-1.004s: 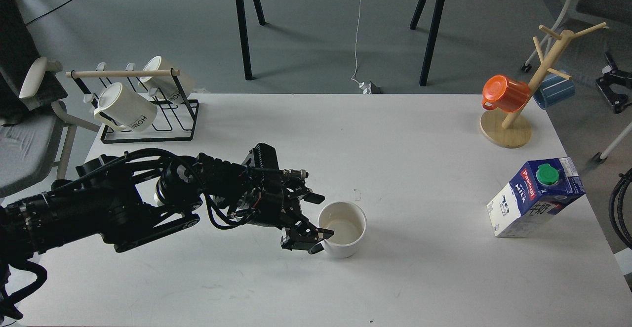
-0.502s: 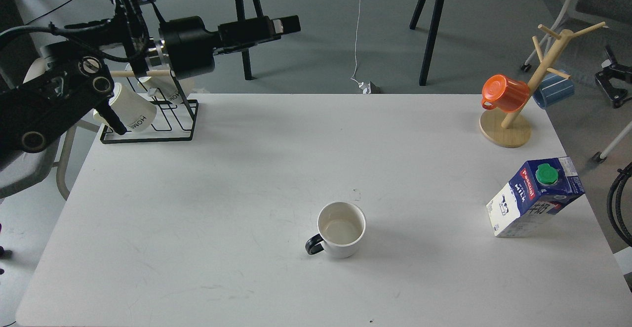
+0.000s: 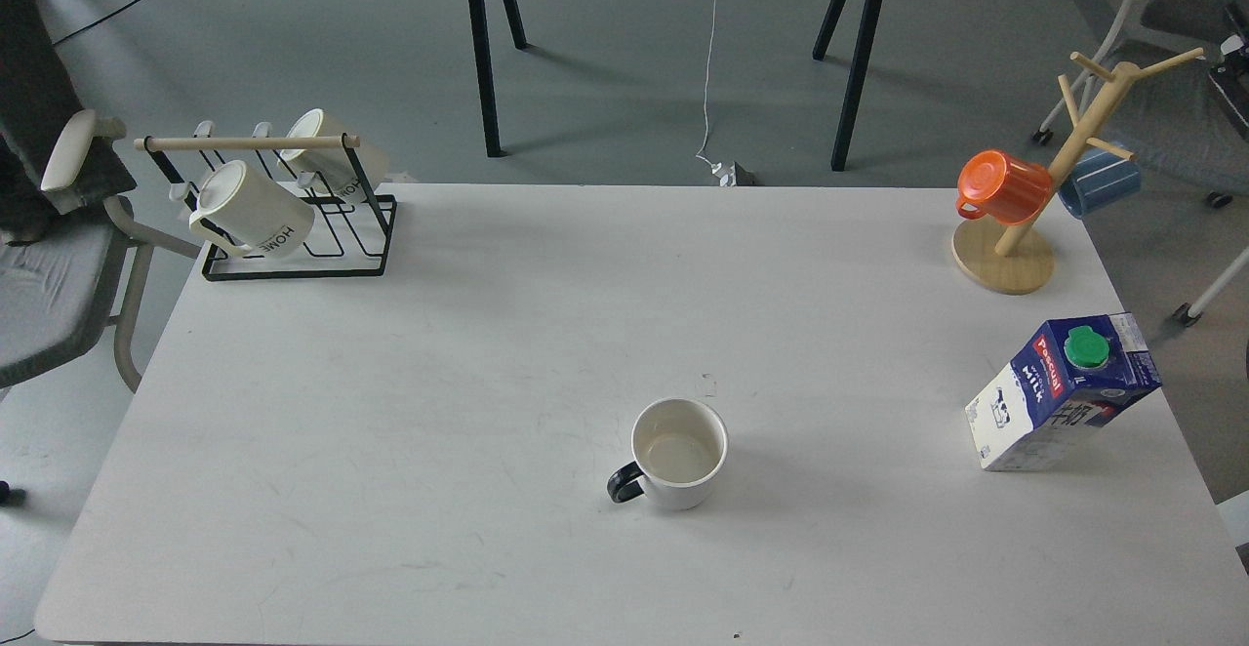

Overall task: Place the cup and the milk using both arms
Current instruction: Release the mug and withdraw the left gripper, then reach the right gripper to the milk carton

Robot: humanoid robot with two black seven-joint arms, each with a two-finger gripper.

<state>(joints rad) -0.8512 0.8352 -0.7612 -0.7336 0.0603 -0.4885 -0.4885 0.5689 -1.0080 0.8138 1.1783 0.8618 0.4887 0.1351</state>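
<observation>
Matt white table top [image 3: 488, 334], smooth, faintly scuffed. Short white glazed mug [image 3: 678, 453], glossy, with a black handle and a cream interior. Blue-and-white printed carton [image 3: 1059, 394] of coated paperboard, slight sheen, with a green plastic screw cap. Black wire rack [image 3: 293, 236], thin metal, with a pale wooden bar, holding cream glazed mugs [image 3: 256, 209]. Light unvarnished wooden mug tree [image 3: 1034, 207] carrying an orange glazed ceramic cup [image 3: 1000, 185].
</observation>
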